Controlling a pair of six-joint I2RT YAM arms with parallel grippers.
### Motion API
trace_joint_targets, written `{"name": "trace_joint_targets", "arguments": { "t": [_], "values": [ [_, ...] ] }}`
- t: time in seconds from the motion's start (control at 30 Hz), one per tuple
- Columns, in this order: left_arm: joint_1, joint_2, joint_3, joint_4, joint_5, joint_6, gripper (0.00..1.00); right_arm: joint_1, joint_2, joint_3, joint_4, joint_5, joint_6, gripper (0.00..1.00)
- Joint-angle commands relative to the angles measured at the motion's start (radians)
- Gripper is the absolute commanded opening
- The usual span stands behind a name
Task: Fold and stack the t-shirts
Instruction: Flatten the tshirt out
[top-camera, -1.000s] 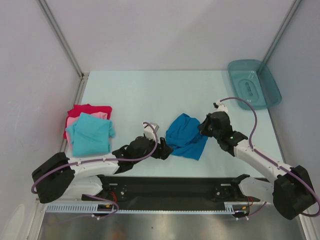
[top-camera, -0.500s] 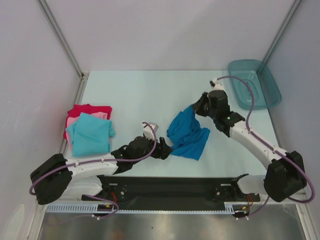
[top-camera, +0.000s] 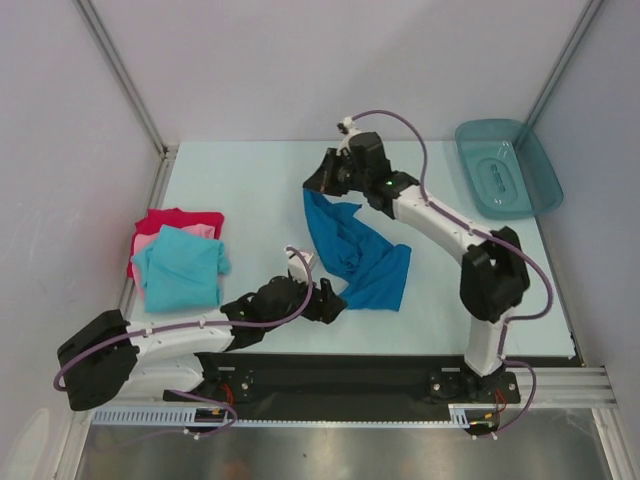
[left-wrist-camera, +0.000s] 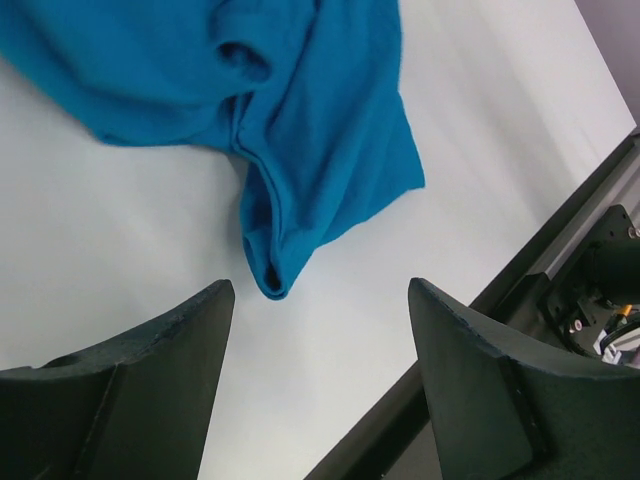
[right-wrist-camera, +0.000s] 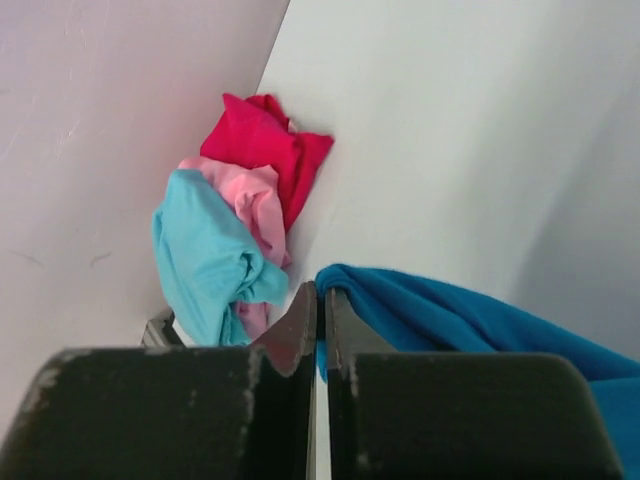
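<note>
The medium blue t-shirt (top-camera: 358, 255) lies stretched across the table's middle, its far corner lifted. My right gripper (top-camera: 318, 183) is shut on that corner; in the right wrist view the blue cloth (right-wrist-camera: 470, 320) is pinched between the closed fingers (right-wrist-camera: 322, 300). My left gripper (top-camera: 332, 302) is open and empty, low over the table next to the shirt's near edge (left-wrist-camera: 290, 200). The turquoise t-shirt (top-camera: 180, 268) lies on the pink t-shirt (top-camera: 150, 243) and the red t-shirt (top-camera: 180, 220) at the left; this stack also shows in the right wrist view (right-wrist-camera: 205, 260).
A teal translucent plastic tray (top-camera: 507, 167) sits at the far right corner. Enclosure walls stand on the left, back and right. The black rail (top-camera: 340, 375) runs along the table's near edge, also in the left wrist view (left-wrist-camera: 560, 250).
My right gripper has carried the blue shirt's corner from the right to the far left, stretching the shirt out. My left gripper has stayed in place.
</note>
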Motion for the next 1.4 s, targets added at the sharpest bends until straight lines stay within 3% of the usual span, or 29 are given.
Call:
{"name": "trace_joint_targets", "arguments": {
  "t": [0.0, 0.1, 0.33, 0.43, 0.47, 0.5, 0.57, 0.6, 0.67, 0.73, 0.87, 1.1, 1.2, 1.23, 1.37],
  "values": [
    [-0.021, -0.034, 0.010, 0.005, -0.026, -0.001, 0.76, 0.062, 0.115, 0.178, 0.012, -0.123, 0.018, 0.00],
    [-0.027, -0.045, -0.001, -0.001, -0.032, -0.008, 0.76, 0.107, 0.201, 0.302, -0.011, -0.172, 0.034, 0.00],
    [-0.036, -0.082, -0.020, -0.023, -0.050, -0.014, 0.76, 0.127, 0.471, 0.673, 0.091, -0.391, 0.254, 0.00],
    [-0.039, -0.084, -0.020, -0.029, -0.052, -0.015, 0.76, 0.134, 0.540, 0.764, 0.092, -0.442, 0.308, 0.00],
    [-0.040, -0.087, -0.020, -0.031, -0.053, -0.017, 0.76, 0.133, 0.549, 0.769, 0.069, -0.441, 0.302, 0.04],
    [-0.042, -0.090, -0.023, -0.034, -0.056, -0.017, 0.76, 0.130, 0.543, 0.751, 0.054, -0.435, 0.282, 0.34],
    [-0.045, -0.099, -0.027, -0.034, -0.061, -0.018, 0.76, 0.119, 0.478, 0.638, 0.026, -0.377, 0.213, 0.58],
    [-0.047, -0.099, -0.029, -0.034, -0.063, -0.018, 0.76, 0.116, 0.442, 0.590, 0.043, -0.358, 0.198, 0.76],
    [-0.047, -0.091, -0.033, -0.028, -0.061, -0.021, 0.76, 0.090, 0.360, 0.449, 0.092, -0.318, 0.187, 0.84],
    [-0.050, -0.082, -0.030, -0.021, -0.058, -0.023, 0.76, 0.073, 0.327, 0.403, 0.132, -0.315, 0.187, 0.85],
    [-0.056, -0.061, -0.016, -0.018, -0.060, -0.020, 0.76, 0.039, 0.217, 0.320, 0.022, -0.266, 0.106, 0.85],
    [-0.057, -0.082, -0.009, -0.064, -0.093, 0.008, 0.76, 0.024, -0.137, -0.022, -0.176, 0.074, -0.057, 0.85],
    [-0.057, -0.091, 0.051, -0.210, -0.231, -0.012, 0.77, 0.023, -0.276, -0.229, -0.175, 0.159, -0.067, 0.84],
    [-0.054, -0.085, 0.071, -0.251, -0.336, -0.020, 0.77, 0.021, -0.309, -0.275, -0.169, 0.170, -0.064, 0.83],
    [0.005, -0.054, 0.183, -0.435, -0.454, -0.008, 0.80, 0.012, -0.443, -0.534, -0.103, 0.179, -0.037, 0.82]
  ]
}}
